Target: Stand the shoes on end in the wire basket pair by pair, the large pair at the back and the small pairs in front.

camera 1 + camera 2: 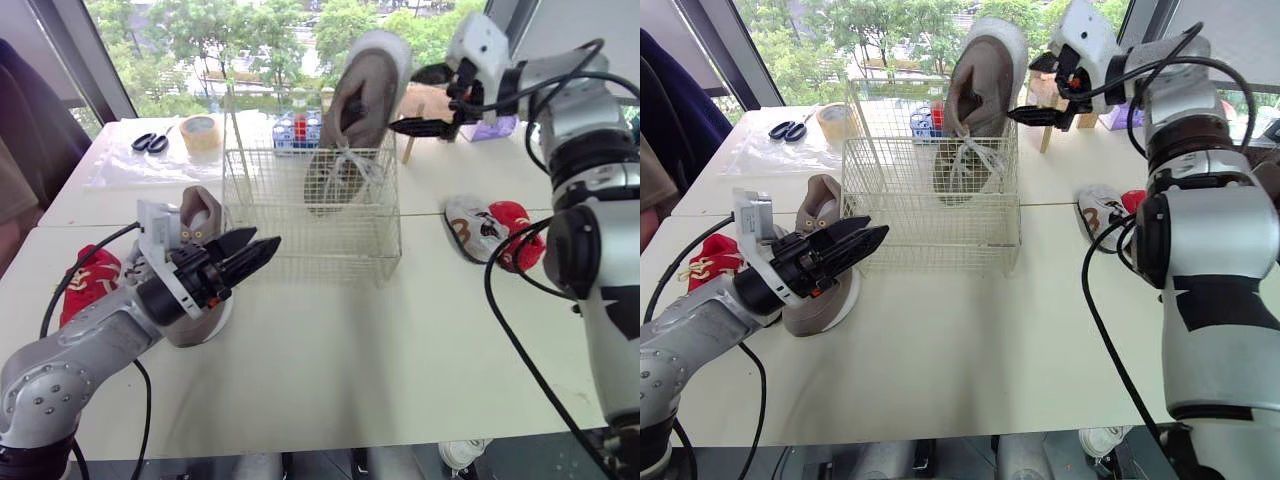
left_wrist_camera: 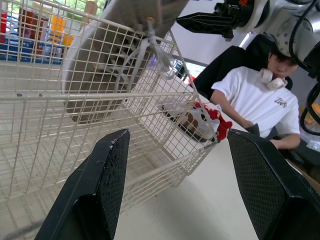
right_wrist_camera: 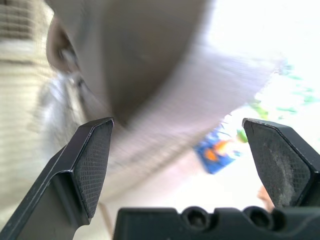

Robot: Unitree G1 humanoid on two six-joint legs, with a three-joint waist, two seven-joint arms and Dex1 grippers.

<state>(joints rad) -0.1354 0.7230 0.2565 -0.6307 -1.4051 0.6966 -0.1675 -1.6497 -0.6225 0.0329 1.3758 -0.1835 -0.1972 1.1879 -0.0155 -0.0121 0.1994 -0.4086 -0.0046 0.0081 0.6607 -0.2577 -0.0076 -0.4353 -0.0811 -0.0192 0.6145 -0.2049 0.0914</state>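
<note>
A large taupe shoe (image 1: 362, 110) stands on end in the wire basket (image 1: 310, 235), toe down and leaning toward the back right corner. My right gripper (image 1: 413, 100) is open just to the right of the shoe's raised heel, and the shoe (image 3: 150, 75) sits close ahead of its fingers. The second large taupe shoe (image 1: 198, 218) lies on the table left of the basket. My left gripper (image 1: 252, 250) is open and empty over that shoe, pointing at the basket's front left corner (image 2: 50, 95). A small red shoe lies at the far left. A small grey and red pair (image 1: 492, 232) lies right of the basket.
Behind the basket are scissors (image 1: 150, 142), a tape roll (image 1: 201, 132), a blue rack of bottles (image 1: 297, 128) and a small wooden stool (image 1: 428, 104). A person in a white shirt (image 2: 255, 100) sits beyond the table's right side. The table's near half is bare.
</note>
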